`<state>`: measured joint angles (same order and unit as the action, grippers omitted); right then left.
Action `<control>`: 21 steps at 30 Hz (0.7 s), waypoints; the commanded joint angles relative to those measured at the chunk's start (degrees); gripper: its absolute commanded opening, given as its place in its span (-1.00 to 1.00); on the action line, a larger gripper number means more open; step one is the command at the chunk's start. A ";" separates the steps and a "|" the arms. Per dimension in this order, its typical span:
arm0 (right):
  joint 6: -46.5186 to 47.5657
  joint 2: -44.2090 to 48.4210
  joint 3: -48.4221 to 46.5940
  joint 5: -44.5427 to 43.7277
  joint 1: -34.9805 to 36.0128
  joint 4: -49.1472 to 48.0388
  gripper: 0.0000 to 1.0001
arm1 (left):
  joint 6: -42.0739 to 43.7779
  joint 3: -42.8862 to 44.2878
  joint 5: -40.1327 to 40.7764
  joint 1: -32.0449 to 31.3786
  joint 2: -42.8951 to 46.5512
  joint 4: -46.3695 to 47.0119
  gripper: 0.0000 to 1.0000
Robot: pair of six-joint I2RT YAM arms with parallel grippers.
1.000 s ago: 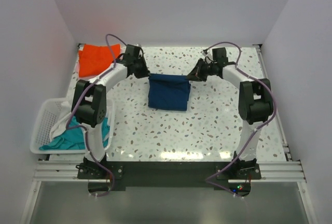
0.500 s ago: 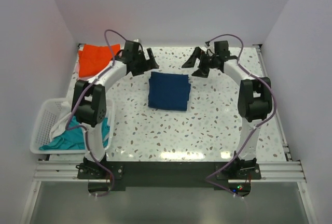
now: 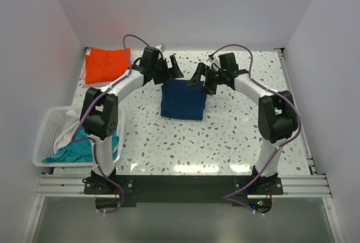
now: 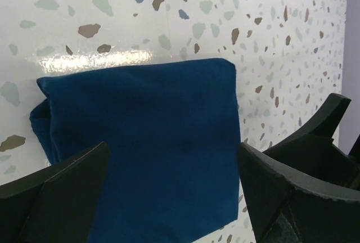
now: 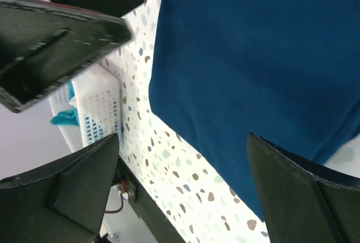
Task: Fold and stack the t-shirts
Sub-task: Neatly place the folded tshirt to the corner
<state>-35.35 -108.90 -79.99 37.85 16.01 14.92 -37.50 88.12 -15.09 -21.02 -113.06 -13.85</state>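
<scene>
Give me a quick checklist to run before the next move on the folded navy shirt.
1. Left jaws open and empty: ok.
2. Right jaws open and empty: ok.
3. Navy t-shirt folded into a flat rectangle on the table: ok.
4. Both jaws placed over the navy t-shirt's far edge, one towards each corner: ok.
5. Orange-red t-shirt folded at the far-left corner, nothing on it: ok.
6. All shirts folded: not ok, the teal t-shirt lies bunched in the white basket.
7. More shirts under the teal one: cannot tell.
</scene>
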 commanded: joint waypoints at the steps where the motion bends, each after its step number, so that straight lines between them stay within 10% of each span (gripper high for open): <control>1: 0.64 -2.80 -1.57 -1.98 0.51 -2.26 0.98 | -0.56 0.03 -0.82 -0.08 -3.65 2.07 1.00; 21: 6.61 -3.44 -8.70 -7.78 0.43 7.58 0.98 | 0.66 2.41 3.93 0.27 -2.54 -2.94 1.00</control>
<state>-30.89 -118.30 -86.83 31.92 16.47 20.03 -38.28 88.71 -13.80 -21.19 -121.78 -15.16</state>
